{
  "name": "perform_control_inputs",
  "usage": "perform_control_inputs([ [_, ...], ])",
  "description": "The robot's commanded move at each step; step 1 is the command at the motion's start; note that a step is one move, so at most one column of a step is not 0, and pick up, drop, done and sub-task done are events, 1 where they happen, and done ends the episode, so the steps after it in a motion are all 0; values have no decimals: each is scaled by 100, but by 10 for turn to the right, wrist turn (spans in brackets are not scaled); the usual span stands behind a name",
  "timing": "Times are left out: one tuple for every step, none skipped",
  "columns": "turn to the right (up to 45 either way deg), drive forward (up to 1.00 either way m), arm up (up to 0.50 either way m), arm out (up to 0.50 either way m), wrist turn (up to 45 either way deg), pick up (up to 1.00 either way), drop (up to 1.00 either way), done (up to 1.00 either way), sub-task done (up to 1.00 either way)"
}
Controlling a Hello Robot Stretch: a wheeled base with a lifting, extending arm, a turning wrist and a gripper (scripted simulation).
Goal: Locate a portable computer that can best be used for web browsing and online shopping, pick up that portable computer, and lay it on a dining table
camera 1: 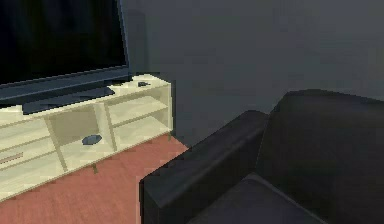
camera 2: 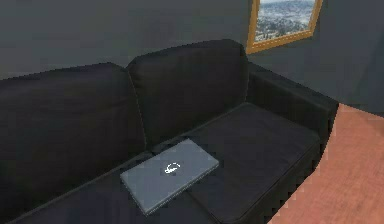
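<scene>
Laptop (camera 2: 170, 172), one, closed, on one black sofa (camera 2: 200, 85), one television (camera 1: 60, 40)

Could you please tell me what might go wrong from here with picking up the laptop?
1. The closed laptop lies flat on the black sofa's soft seat, so the pincer may struggle to get under its thin edge or may press it into the cushion.
2. A black upholstered seat stands close ahead beside the TV stand; turning the base could bump either.
</scene>
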Motion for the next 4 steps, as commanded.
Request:
perform_control_inputs([
  [0, 0, 0, 34, 0, 0, 0, 0, 0],
  [0, 0, 0, 0, 450, 0, 0, 0, 0],
  [0, 0, 0, 0, 450, 0, 0, 0, 0],
  [0, 0, 0, 0, 270, 0, 0, 0, 0],
])
